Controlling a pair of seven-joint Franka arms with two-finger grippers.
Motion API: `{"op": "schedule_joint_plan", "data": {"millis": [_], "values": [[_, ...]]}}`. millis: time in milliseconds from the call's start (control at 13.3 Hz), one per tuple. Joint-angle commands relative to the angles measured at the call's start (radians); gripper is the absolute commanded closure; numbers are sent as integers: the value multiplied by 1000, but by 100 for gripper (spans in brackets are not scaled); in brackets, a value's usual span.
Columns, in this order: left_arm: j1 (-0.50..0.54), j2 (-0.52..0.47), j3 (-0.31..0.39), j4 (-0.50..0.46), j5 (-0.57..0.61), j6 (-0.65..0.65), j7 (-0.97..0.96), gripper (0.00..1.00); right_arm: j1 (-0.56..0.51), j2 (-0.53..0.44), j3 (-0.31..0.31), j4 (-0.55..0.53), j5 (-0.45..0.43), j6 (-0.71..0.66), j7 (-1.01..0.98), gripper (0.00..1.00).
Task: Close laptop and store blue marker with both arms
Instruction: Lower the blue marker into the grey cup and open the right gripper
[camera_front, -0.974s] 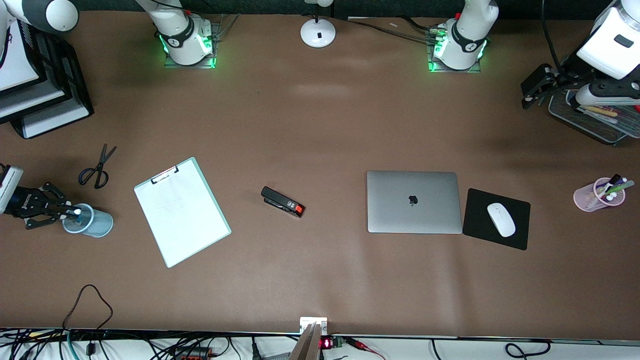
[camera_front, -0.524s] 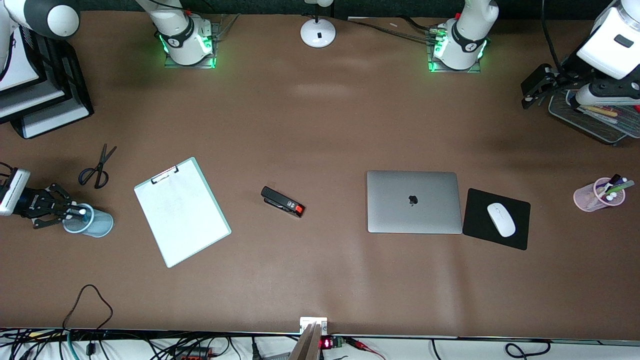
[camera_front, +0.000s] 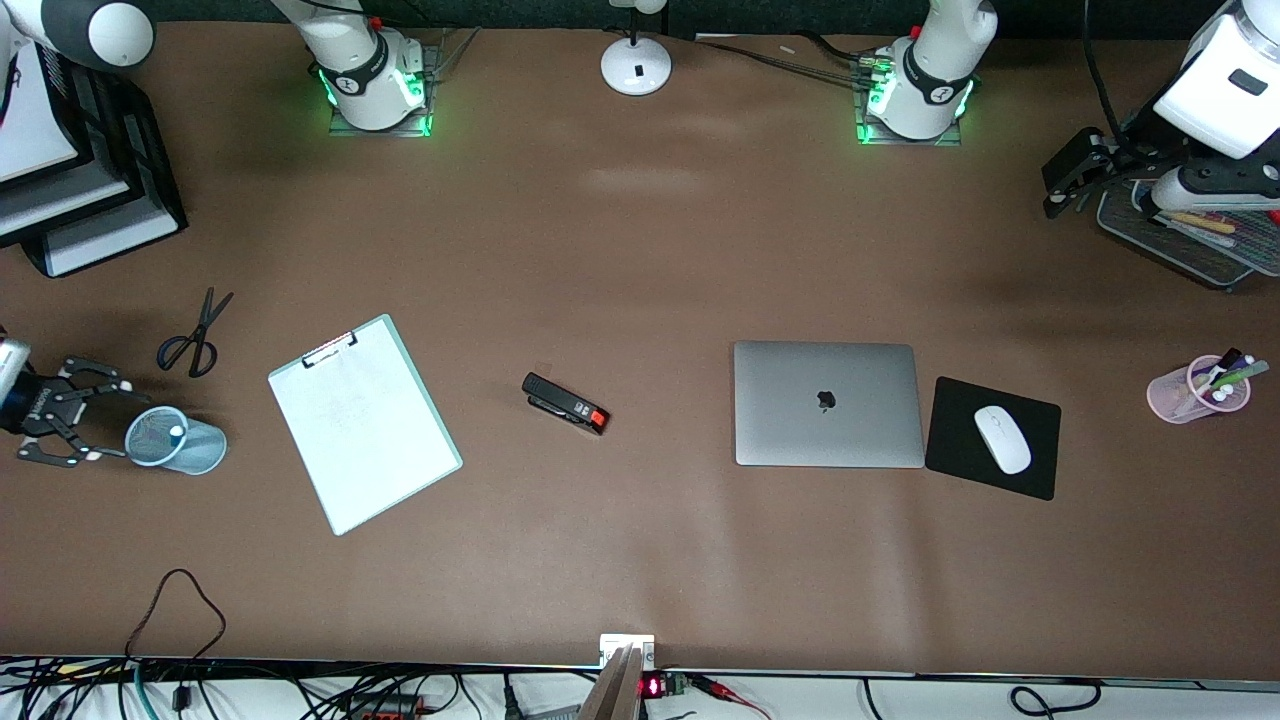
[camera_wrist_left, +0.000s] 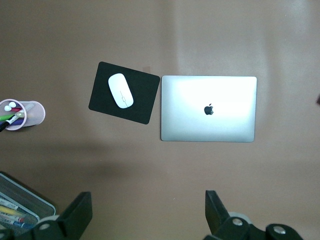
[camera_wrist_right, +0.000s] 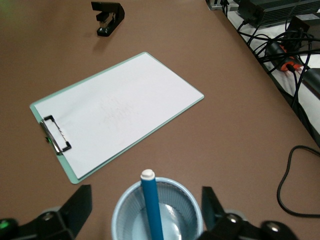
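Front view: laptop (camera_front: 827, 404) is seen shut flat, stiff, likely heaviest item; mousepad (camera_front: 992, 437) touching it. Right gripper (camera_front: 62, 425), jaws apart, empty, is seen beside blue cup (camera_front: 176, 441).

Left wrist view: left gripper (camera_wrist_left: 145, 220) waits w/ jaws apart, empty.

Right wrist view: blue marker (camera_wrist_right: 151, 205) stands in cup, light, slick; best taken by its cap end if needed. Clipboard (camera_wrist_right: 116, 111) lies near cup.
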Motion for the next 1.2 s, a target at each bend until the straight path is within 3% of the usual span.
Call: {"op": "schedule_joint_plan", "data": {"millis": [0,599,1124], "values": [[9,-9,-2,-4,-10,5,22,0,0,-83,-2,1,-69,-60,122,0],[17,-14,0,-4,-12,-5,22,0,146,-289,1,3,-266,-117,536,0],[17,-15,7,-4,-13,-7,23,0,400,-306,-2,100,-464,-106,1027,0]]}}
